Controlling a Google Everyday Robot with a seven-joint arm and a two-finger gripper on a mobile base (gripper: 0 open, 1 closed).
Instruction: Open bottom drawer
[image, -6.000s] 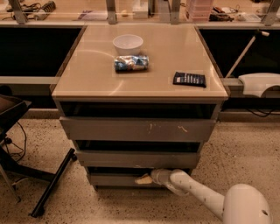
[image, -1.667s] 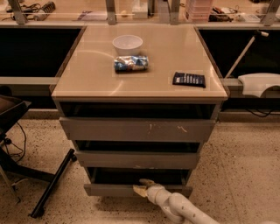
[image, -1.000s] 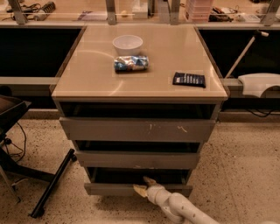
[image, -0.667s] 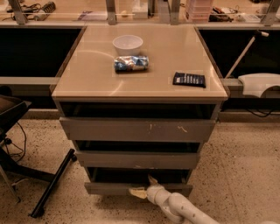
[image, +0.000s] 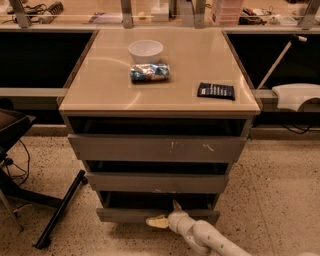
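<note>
The bottom drawer (image: 120, 215) is the lowest, narrowest grey front of the cabinet. It stands pulled out a little, with a dark gap behind its front panel. My gripper (image: 166, 213) is at the middle of that panel's top edge, on the white arm (image: 210, 240) that comes in from the lower right. It is open: one finger (image: 175, 204) points up over the edge and the pale one (image: 156, 221) lies in front of the panel. The tray inside is hidden in shadow.
Above are the middle drawer (image: 155, 182) and the scratched top drawer (image: 150, 148). On the cabinet top (image: 100, 90) are a white bowl (image: 145, 50), a snack bag (image: 149, 72) and a black packet (image: 216, 90). A black chair base (image: 60, 210) stands left on the speckled floor.
The bottom drawer has come out toward me since the earliest frame. In the last second the pale finger has dropped slightly down and left in front of the panel.
</note>
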